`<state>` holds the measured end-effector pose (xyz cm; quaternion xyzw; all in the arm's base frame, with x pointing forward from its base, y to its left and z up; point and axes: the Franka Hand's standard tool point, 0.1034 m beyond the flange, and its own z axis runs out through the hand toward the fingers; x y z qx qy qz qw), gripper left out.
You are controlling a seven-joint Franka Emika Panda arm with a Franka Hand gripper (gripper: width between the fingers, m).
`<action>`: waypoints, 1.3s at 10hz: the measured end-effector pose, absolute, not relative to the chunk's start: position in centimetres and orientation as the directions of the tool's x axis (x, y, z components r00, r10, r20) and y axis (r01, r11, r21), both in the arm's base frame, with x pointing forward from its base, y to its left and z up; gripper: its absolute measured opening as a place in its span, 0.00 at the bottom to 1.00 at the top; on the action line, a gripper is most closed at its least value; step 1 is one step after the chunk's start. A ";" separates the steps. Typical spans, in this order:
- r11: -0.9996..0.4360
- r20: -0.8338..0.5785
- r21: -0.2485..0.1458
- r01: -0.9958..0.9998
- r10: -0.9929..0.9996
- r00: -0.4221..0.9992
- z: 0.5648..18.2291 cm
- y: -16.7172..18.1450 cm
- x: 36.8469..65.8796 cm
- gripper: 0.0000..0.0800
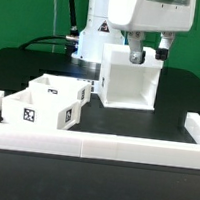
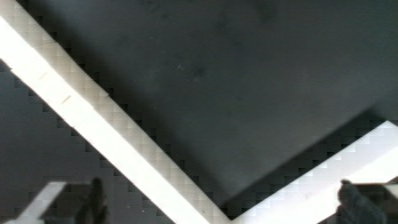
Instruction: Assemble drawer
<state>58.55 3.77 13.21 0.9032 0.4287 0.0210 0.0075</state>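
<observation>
Hovers with jaws spread wide and nothing held, in front of the tall white open-fronted plastic box casing (image 1: 127, 89). In the wrist view, shows a corner of the low white border wall passing between the two dark fingertips (image 2: 57, 205); cannot tell whether either one touches it.

Looks light, rigid and smooth, so probably slippery. Best pinched across one thin upper wall, behind the jaws, pads flat on both faces, gently enough not to tip it.

Two small white open-top plastic trays (image 1: 35, 106) lower and well off to one side of the jaws, toward the exterior view's left, close together on the black tabletop (image 1: 170, 126). Nothing between jaws and casing. Low white border wall (image 1: 103, 147) below the jaws, close in front of the trays.
</observation>
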 end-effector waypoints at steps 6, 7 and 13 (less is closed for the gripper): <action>-0.634 0.030 0.029 0.773 0.773 0.633 13.0 3.8 58.5 0.81; -0.652 0.032 0.027 0.757 0.758 0.652 13.0 3.8 58.5 0.81; -0.932 0.067 -0.001 0.364 0.363 0.930 14.1 4.7 55.8 0.81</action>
